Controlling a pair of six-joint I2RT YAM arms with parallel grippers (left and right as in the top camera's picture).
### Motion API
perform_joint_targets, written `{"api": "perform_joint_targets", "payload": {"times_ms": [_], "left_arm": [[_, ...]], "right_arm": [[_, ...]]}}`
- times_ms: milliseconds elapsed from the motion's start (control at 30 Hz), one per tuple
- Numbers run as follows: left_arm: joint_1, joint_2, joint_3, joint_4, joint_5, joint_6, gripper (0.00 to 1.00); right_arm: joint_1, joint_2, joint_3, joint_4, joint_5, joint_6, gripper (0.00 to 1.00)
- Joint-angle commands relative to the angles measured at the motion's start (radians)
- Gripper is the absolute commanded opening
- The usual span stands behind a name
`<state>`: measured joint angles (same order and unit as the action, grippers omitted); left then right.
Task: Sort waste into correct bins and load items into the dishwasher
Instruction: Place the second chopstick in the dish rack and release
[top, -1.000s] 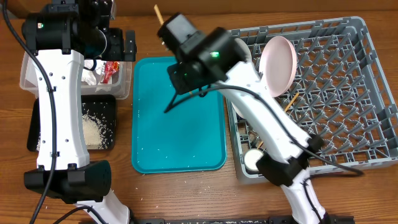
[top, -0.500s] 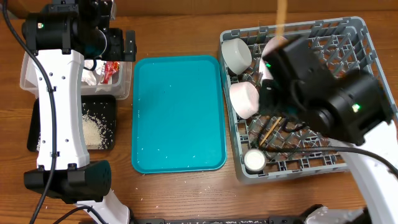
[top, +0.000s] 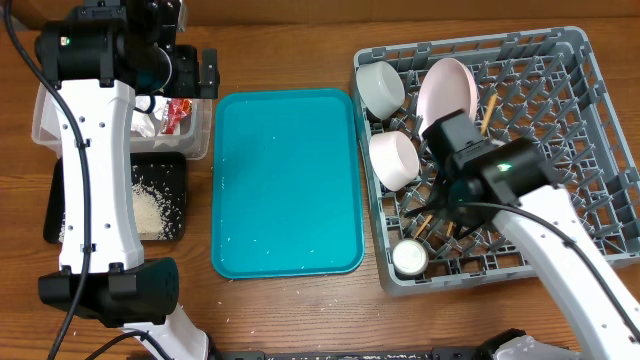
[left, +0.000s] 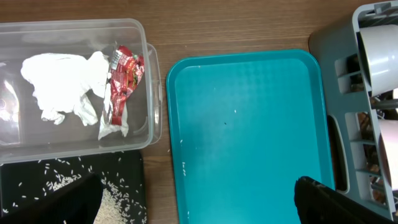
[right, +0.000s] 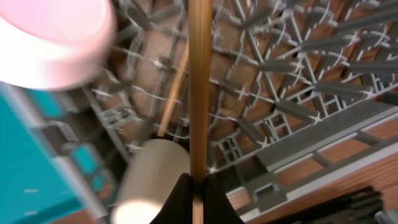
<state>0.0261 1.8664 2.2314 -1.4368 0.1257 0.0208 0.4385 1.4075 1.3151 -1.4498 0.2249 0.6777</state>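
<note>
dish rack (top: 590, 150) fills the right side of the table. right gripper (right: 199, 182) is low over its near-left part, fingers pinching one chopstick (right: 199, 93), shaft running out ahead over the grid.

risk, as i judge it: the stick is thin and the grid cells are wide. let go flat, it may slip through a cell. let go steep, it may catch a peg and lever out. it could also pivot between the fingers.

teal tray (top: 290, 180) lies mid-table with a few white specks on it. clear tub (left: 37, 134) at the far left corner holds the napkin (left: 62, 93) and red wrapper (left: 124, 74). black tray (top: 60, 200) on the left edge carries the rice (top: 150, 205). left gripper (left: 196, 183) hangs near the tub, fingers spread, holding nothing.

crowding the drop spot: pink plate (top: 447, 92) on edge toward the far side, grey-white bowl (top: 380, 88), white bowl (top: 393, 158), cup (top: 408, 258) at the rack's near-left corner, second chopstick (right: 170, 99) already lying on the grid near the cup.
</note>
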Motion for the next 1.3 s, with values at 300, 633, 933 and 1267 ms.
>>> {"api": "perform_joint_targets", "payload": {"times_ms": [300, 633, 933, 1267], "left_arm": [[-0.007, -0.006, 0.010, 0.001, -0.003, -0.002, 1.00], [-0.007, -0.006, 0.010, 0.001, -0.003, -0.002, 1.00], [-0.006, -0.006, 0.010, 0.001, -0.003, -0.002, 1.00], [-0.007, -0.006, 0.010, 0.001, -0.003, -0.002, 1.00]], "right_arm": [[-0.002, -0.003, -0.163, 0.135, 0.029, -0.162, 0.62], [-0.002, -0.023, 0.056, 0.032, -0.064, -0.150, 0.53], [-0.002, -0.024, 0.322, 0.096, -0.365, -0.151, 1.00], [-0.002, -0.063, 0.306, 0.201, -0.083, -0.239, 1.00]]}}
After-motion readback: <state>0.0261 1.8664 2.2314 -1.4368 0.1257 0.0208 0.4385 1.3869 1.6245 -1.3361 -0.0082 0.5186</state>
